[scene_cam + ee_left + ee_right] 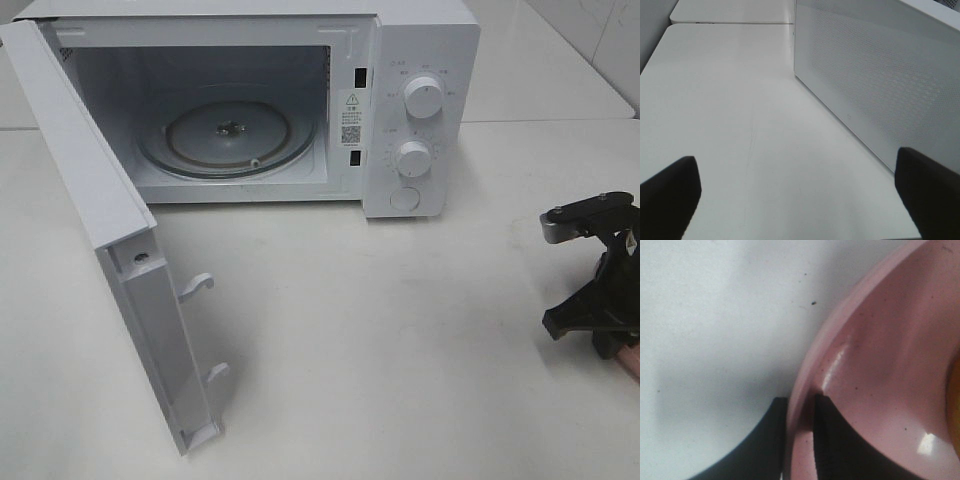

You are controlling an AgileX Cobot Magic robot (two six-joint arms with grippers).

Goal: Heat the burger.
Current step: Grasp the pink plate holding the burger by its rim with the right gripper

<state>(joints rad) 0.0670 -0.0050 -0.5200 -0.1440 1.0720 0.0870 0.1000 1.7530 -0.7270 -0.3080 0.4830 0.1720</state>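
Burger (956,405), only an orange sliver to us, sits on the pink plate (880,365); our right gripper (800,412) pinches its rim, left gripper (797,170) gapes empty; lifting by one edge, we may tip it off

A white table (400,350) with a smooth, matte top fills most of the scene. A second table (545,70) of the same kind butts against its far edge — only a thin seam lies between them. Pale tiles (605,35) show beyond. The light is soft and even, the shadows faint.
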